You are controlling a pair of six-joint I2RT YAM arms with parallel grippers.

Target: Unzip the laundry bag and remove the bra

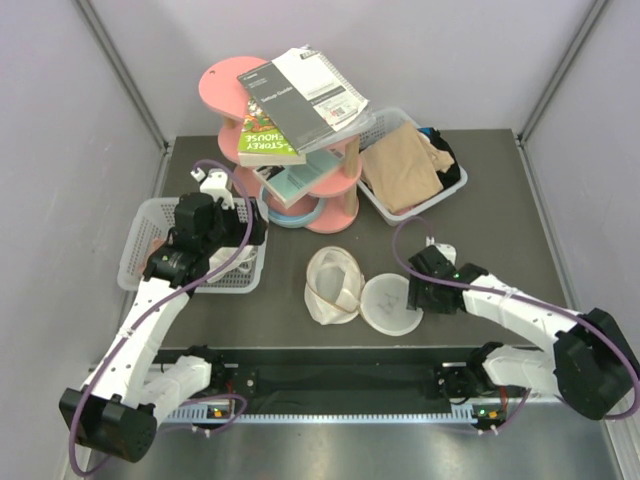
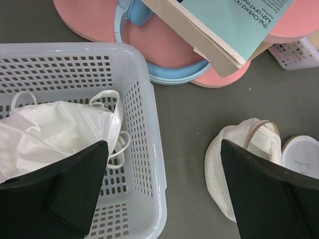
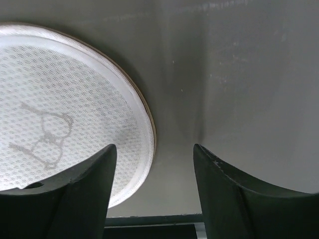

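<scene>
The laundry bag lies unzipped mid-table, as a flat round cream mesh face (image 1: 390,300) with a bra outline and a gaping mesh half (image 1: 333,283) to its left. In the right wrist view the printed face (image 3: 60,114) fills the left side. My right gripper (image 1: 412,290) (image 3: 154,189) is open low at the face's right edge, one finger over the mesh and the other over bare table. The bra (image 2: 55,132), white with thin straps, lies in the white plastic basket (image 2: 149,149). My left gripper (image 1: 250,235) (image 2: 164,189) hangs wide open above that basket's right rim, holding nothing.
A pink tiered stand (image 1: 330,190) stacked with books (image 1: 300,90) rises at the back centre. A second white basket (image 1: 450,190) with tan cloth (image 1: 400,165) sits at the back right. The left basket (image 1: 135,265) stands beside the left wall. The bag's mesh half (image 2: 234,149) lies right of it.
</scene>
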